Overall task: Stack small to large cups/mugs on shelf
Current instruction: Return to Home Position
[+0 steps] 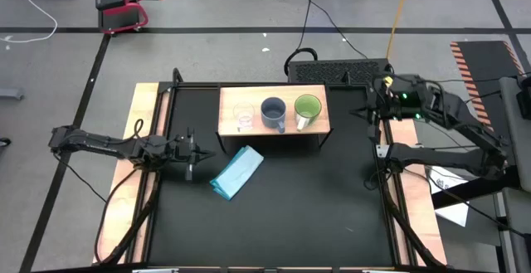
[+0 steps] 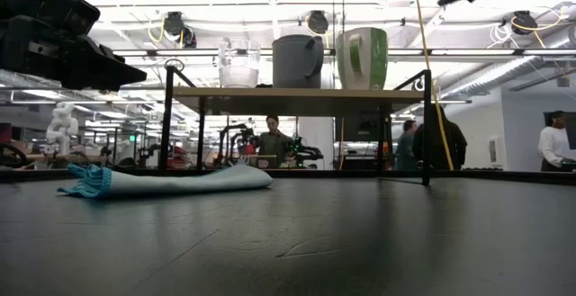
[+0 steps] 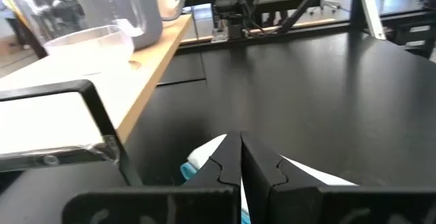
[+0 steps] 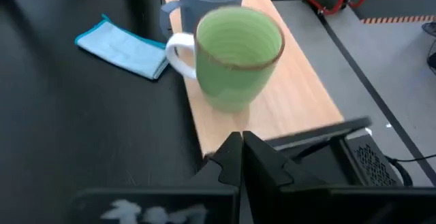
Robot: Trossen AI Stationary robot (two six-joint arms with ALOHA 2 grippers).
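So the left hand (image 3: 240,157) is closed up, fingers pressed flat together with nothing between them. From above we see it sitting well above the table (image 1: 290,223) near the left side, pointing in toward the middle. The light blue folded cloth (image 1: 237,172) lies on the table just beyond its tips, near but not touching.

The right hand (image 4: 242,150) is shut too, and empty. It hangs off the right end of the shelf (image 1: 229,99), by the table's back right corner, above shelf height and aimed at the mugs. Nearest to it is the lime-green mug (image 1: 308,108).

All three vessels are on the shelf, upright and standing side by side in one row, none set inside another. Going left to right in the high view we get the small clear glass cup (image 1: 243,117), then the grey-blue mug (image 1: 273,111), then the lime-green one with its white handle turned toward the table's front. The two mugs stand really close together, but they don't touch. The glass cup stands a bit apart from them.

The shelf itself is a light wood board raised on dark legs, sitting at the back middle of the table, with the cloth in front of it toward the left. In the low view a few people (image 2: 274,139) show in the room behind.
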